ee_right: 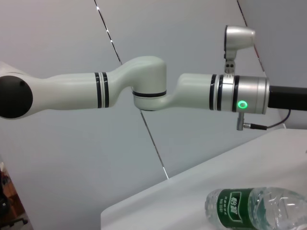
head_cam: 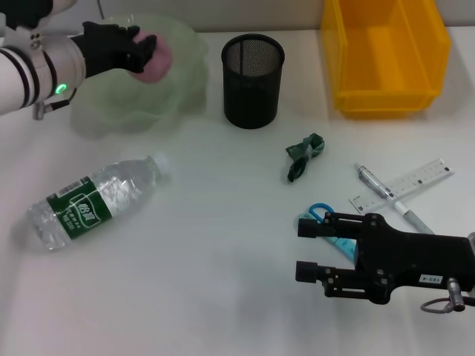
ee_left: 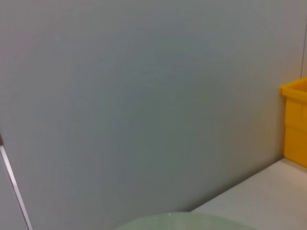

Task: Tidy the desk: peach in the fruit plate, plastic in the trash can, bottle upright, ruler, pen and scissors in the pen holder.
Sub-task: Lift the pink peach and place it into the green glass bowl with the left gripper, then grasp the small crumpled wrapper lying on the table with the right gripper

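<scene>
A plain grey wall (ee_left: 144, 96) fills the view above a pale green translucent plate rim (ee_left: 187, 221), a white tabletop (ee_left: 268, 191) and a yellow plastic bin (ee_left: 295, 124).

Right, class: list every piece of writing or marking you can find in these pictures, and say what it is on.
Bottle: green label with white characters, too blurred to read.
Ruler: scale marks, numbers too small to read.
Right gripper: small white sticker on its body, unreadable.
Nothing else carries text.
</scene>
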Available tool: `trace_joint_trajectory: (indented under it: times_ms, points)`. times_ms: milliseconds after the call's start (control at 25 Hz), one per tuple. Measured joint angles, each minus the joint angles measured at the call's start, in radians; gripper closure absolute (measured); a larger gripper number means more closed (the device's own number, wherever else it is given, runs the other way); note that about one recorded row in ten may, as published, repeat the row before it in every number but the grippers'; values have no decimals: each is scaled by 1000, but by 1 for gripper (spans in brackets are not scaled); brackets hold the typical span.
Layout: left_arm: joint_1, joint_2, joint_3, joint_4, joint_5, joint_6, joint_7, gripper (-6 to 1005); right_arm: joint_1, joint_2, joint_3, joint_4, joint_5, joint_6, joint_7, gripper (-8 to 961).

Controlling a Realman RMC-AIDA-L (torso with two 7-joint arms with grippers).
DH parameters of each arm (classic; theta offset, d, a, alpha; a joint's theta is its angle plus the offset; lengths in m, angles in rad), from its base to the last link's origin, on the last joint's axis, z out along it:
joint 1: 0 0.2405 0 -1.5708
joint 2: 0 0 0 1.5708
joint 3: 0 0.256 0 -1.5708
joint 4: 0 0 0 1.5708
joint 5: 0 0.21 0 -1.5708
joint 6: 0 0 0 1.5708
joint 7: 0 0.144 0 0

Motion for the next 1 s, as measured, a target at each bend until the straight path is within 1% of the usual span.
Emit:
trace_joint_trajectory:
  times_ms: [160, 320, 360, 400, 440, 520, 560, 600, 640, 720, 760, 880, 960, 1000]
  points:
    - [-5, -1, 0, -5, -7, -7, 0, 697, 0, -1, 0, 0, 5, 1, 0, 272]
    - [3, -2, 0, 7, -8, 1, 0, 589, 0, -1, 0, 0, 6, 8, 0, 271]
    - [15, -2, -3, 24, -16, 41, -2, 562, 0, -1, 0, 0, 6, 9, 0, 271]
    - [15, -2, -3, 24, -16, 41, -2, 535, 0, -2, 0, 0, 6, 10, -1, 271]
    - [25, -2, -4, 37, -27, 75, -2, 508, -1, -2, 0, 0, 6, 11, -3, 271]
    - [52, 1, -7, 75, -60, 182, 5, 454, -5, -2, 0, 0, 13, 11, -8, 271]
    - [93, 4, -14, 133, -103, 337, 24, 448, -13, -2, 0, 1, 31, 12, -17, 271]
    - [93, 4, -14, 133, -103, 337, 24, 442, -13, -2, 0, 1, 31, 12, -17, 271]
    - [119, 5, -21, 168, -127, 423, 35, 437, -18, -3, 0, 2, 40, 11, -20, 271]
    - [155, 7, -32, 212, -165, 549, 58, 425, -30, -4, 1, 1, 58, 11, -25, 271]
    - [181, 7, -43, 239, -192, 642, 83, 426, -37, -5, 2, -1, 67, 12, -25, 271]
    - [221, 9, -68, 260, -246, 895, 167, 430, -46, -7, 19, -5, 82, 12, -25, 271]
    - [234, 9, -78, 252, -250, 1086, 222, 433, -51, -8, 45, -9, 83, 16, -25, 271]
    - [237, 9, -78, 245, -241, 1146, 238, 433, -52, -8, 63, -18, 83, 22, -22, 271]
